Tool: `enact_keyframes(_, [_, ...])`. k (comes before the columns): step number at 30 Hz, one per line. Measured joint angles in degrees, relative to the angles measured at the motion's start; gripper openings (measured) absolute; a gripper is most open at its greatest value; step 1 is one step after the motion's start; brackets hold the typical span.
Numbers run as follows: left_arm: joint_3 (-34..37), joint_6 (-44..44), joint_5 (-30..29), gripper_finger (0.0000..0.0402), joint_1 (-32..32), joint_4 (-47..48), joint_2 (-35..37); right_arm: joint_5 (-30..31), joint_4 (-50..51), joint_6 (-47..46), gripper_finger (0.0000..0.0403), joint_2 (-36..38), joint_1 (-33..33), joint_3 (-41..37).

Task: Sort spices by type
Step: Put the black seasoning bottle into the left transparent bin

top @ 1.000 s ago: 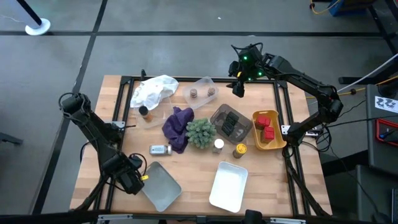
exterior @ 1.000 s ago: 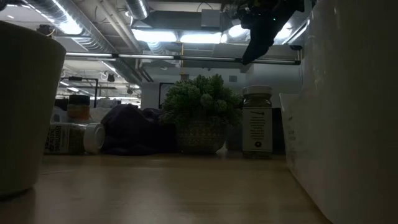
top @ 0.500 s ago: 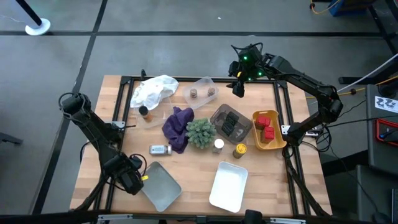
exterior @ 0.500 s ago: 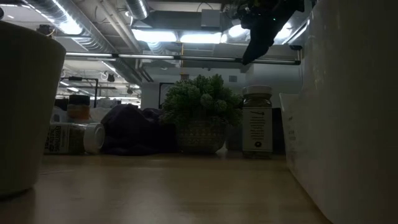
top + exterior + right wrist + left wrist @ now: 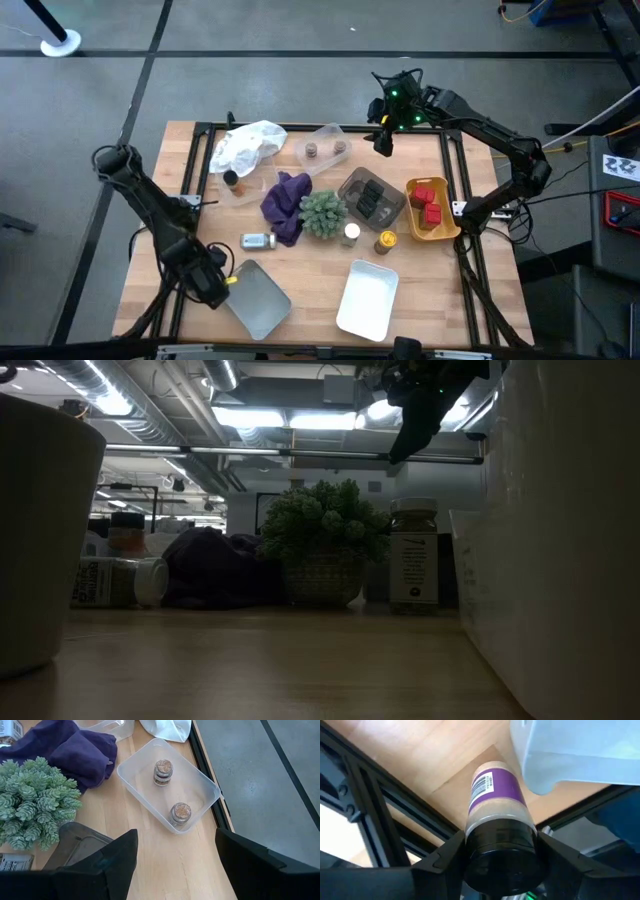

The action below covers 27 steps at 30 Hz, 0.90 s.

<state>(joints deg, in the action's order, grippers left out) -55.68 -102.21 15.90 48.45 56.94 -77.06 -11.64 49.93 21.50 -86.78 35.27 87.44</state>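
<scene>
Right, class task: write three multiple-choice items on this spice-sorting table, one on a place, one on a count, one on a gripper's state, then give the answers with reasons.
1. Where do the small red tins lie?
A. in the yellow bin
B. on the purple cloth
C. in the white rectangular tray

2. How many brown-capped jars stand in the clear plastic tray?
A. none
B. two
C. five

3. What is the left gripper doing?
A. hanging open above the spiky green plant
B. closed on a black-capped jar with a purple label
C. holding the white crumpled bag

Answers: 1 A, the high view shows them inside the yellow bin. 2 B, the right wrist view shows two. 3 B, the left wrist view shows its fingers against the jar's cap.
</scene>
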Motion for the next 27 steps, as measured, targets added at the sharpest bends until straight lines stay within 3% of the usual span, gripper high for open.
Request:
enact_keyframes(16, [-0.02,-3.88,-0.09,0.0187,-6.29,13.73,19.95,0.00,-0.11,0.00,0.0266,0.00,0.00,0.00])
enact_keyframes(19, [-0.02,-3.87,-4.06,0.0187,-8.31,14.70,23.85,0.00,-0.11,0.00,0.0266,0.00,0.00,0.00])
enact_keyframes(27, [-0.04,1.35,-22.00,0.0188,-15.08,13.98,29.70,0.00,-0.12,0.00,0.0266,0.00,0.00,0.00])
